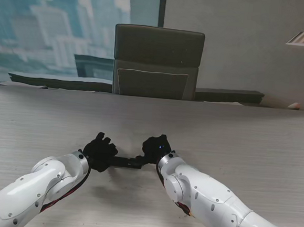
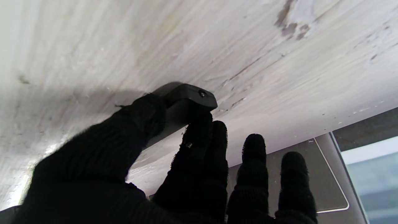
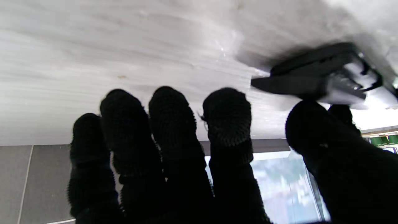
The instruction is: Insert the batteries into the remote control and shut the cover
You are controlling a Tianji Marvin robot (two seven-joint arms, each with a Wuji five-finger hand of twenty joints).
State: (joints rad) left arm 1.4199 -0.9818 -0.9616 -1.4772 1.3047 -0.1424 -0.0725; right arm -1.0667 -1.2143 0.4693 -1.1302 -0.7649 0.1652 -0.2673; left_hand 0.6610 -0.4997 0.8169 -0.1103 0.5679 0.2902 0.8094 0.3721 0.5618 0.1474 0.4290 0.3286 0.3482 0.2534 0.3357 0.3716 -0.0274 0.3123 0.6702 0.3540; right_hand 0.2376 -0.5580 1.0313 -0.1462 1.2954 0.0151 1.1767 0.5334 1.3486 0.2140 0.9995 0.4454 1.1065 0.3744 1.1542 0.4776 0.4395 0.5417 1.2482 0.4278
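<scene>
From the stand, the remote control (image 1: 127, 161) is lying on the pale wood-grain bench (image 1: 245, 136), around the middle from front to back and about midway between its side edges. The left hand (image 1: 99, 151) is gripping one end of it, and the right hand (image 1: 156, 148) is sitting at the other end. A grey chair (image 1: 157, 61) is standing beyond the far edge.

In the left wrist view, thumb and forefinger are pinching the remote control's end (image 2: 186, 102), the other fingers (image 2: 253, 165) extending free.

In the right wrist view, the thumb (image 3: 311, 124) is touching the blurred remote control (image 3: 314, 77); four fingers are spreading clear of it, gripping nothing.
</scene>
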